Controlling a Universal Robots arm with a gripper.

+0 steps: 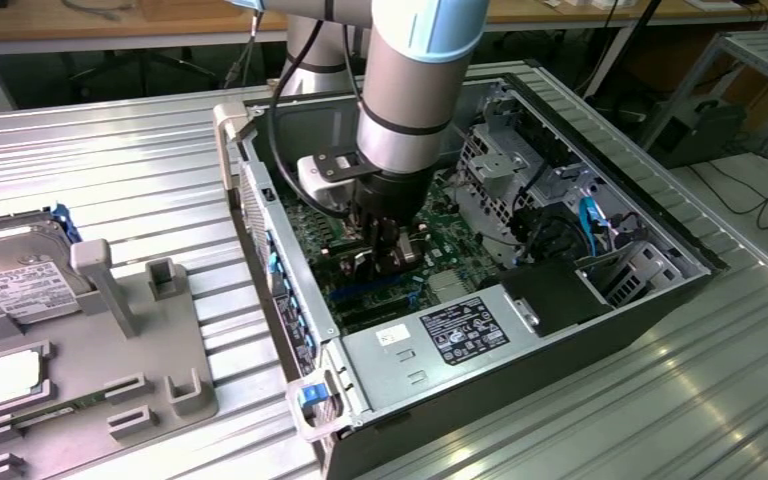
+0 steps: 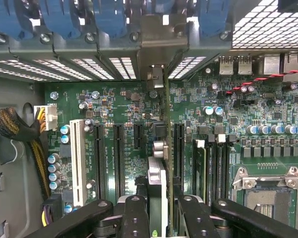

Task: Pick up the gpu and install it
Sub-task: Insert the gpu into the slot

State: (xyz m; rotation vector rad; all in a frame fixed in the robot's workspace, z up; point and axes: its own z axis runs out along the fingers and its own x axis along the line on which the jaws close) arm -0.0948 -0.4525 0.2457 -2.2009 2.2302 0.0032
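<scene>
- Motherboard (image 2: pixel 129 106): green, with black slots and one white slot (image 2: pixel 78 161).
- Case latches (image 2: pixel 64 17): blue.
- Gripper (image 2: pixel 158 208): black.
- Arm (image 1: pixel 418 70): silver with a light-blue band.
- Parts tray (image 1: pixel 104 370): grey.

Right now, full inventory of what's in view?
computer case: one, black, open, on the ribbed metal table.
motherboard: one, green, inside the case.
gpu: one, green board with silver bracket, edge-on over the expansion slots, held between the jaws.
power supply: one, silver, labelled, at the case's near end.
hard drive: one, silver, white label, on the grey fixture tray, exterior view's left.
processor chip: one, silver, same tray.
arm: one, grey and blue.
gripper: one, black, closed on the gpu.
</scene>
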